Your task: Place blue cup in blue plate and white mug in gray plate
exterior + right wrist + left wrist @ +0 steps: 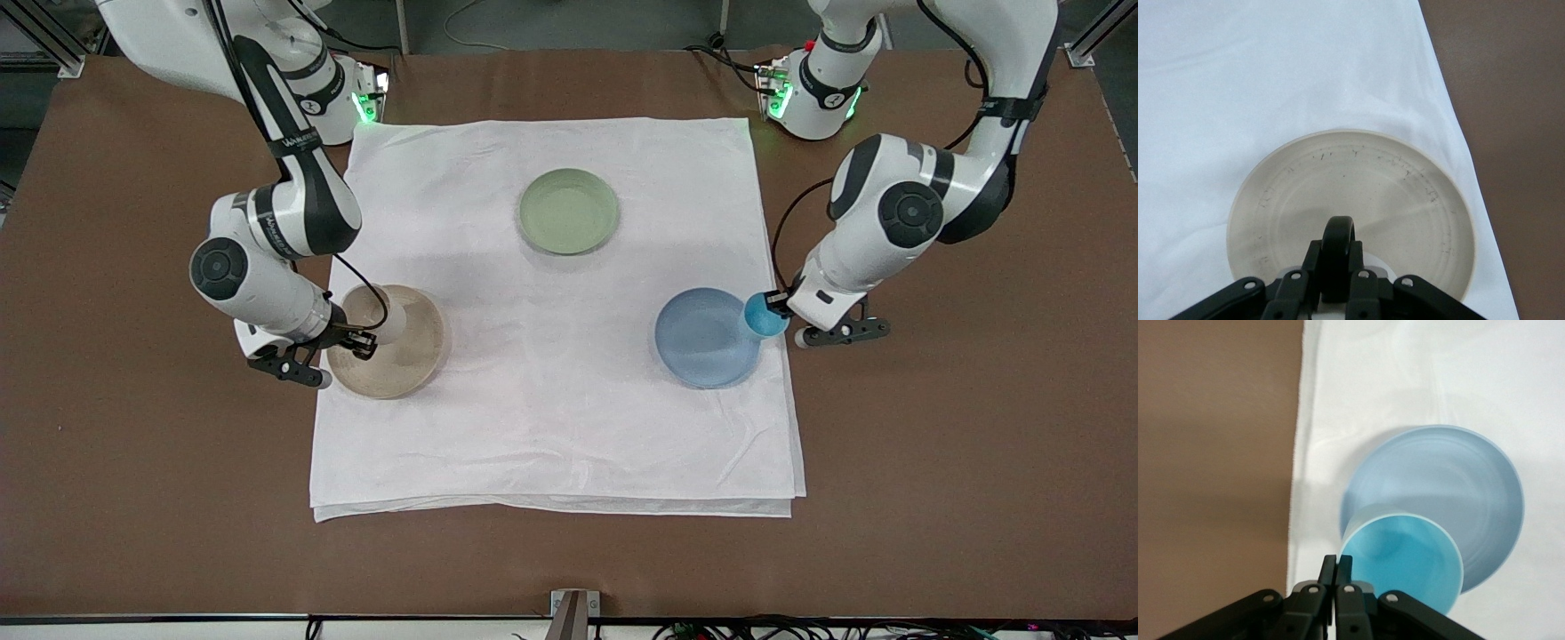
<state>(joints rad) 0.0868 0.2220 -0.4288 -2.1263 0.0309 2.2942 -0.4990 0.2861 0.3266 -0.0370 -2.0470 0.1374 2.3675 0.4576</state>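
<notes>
Blue cup [1401, 560] rim pinched by left fingers [1336, 570] over blue plate [1458, 487]; right fingers [1313, 263] clamp white mug [391, 322] handle.

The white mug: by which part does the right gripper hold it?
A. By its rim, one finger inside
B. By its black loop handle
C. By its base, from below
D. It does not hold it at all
B. In the right wrist view the right gripper has its fingers shut on the black loop handle of the white mug, which hangs over the gray plate.
</notes>
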